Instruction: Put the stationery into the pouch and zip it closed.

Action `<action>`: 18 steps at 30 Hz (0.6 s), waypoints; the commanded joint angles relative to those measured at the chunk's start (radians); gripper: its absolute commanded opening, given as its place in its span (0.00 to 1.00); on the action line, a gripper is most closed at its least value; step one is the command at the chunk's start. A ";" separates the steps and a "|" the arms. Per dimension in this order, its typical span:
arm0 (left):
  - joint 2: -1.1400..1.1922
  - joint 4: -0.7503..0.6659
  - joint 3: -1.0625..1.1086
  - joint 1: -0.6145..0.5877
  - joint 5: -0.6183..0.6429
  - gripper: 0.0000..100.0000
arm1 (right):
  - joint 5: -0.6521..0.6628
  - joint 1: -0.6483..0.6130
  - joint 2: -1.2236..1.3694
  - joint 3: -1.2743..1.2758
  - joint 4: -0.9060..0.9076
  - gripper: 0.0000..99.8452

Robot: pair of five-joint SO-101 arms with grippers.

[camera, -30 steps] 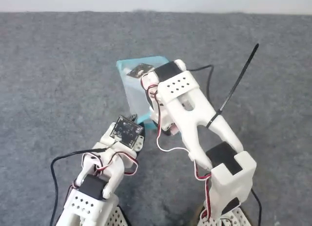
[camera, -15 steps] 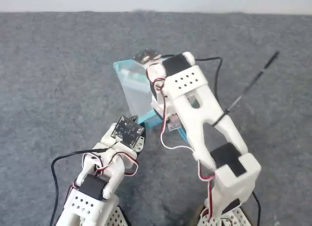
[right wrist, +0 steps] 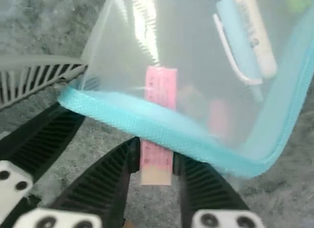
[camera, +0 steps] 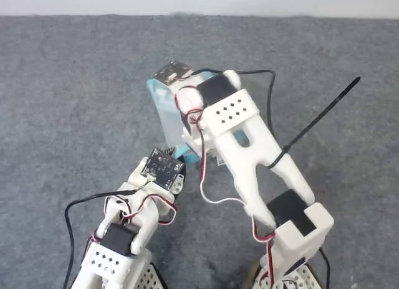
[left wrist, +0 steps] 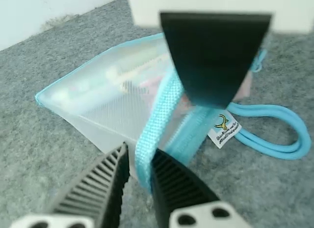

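The translucent pouch (camera: 163, 111) with a light-blue zipper edge (right wrist: 147, 122) lies on the grey mat between both arms. Inside it are pens (right wrist: 245, 31) and other stationery (left wrist: 132, 73). My left gripper (left wrist: 140, 156) is shut on the blue zipper tape at the pouch's near corner (camera: 176, 153). My right gripper (right wrist: 156, 152) is shut on a pink piece of stationery (right wrist: 157, 171), which reaches across the pouch's open edge. The right arm (camera: 230, 114) hangs over the pouch and hides most of it in the high view.
A blue loop strap (left wrist: 274, 139) and a white label (left wrist: 222, 129) lie beside the pouch. A black cable tie (camera: 324, 114) sticks out from the right arm. The grey mat (camera: 75, 83) ends at a pale wall (camera: 199, 2) at the far side.
The right arm swung right and away, then back left, with the pink piece of stationery still in its gripper, and the pouch's far corner shifted with it. The left arm stayed put.
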 commanded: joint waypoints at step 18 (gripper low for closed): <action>-0.017 0.002 -0.005 0.043 -0.015 0.01 | 0.012 0.079 -0.437 -0.035 -0.027 0.21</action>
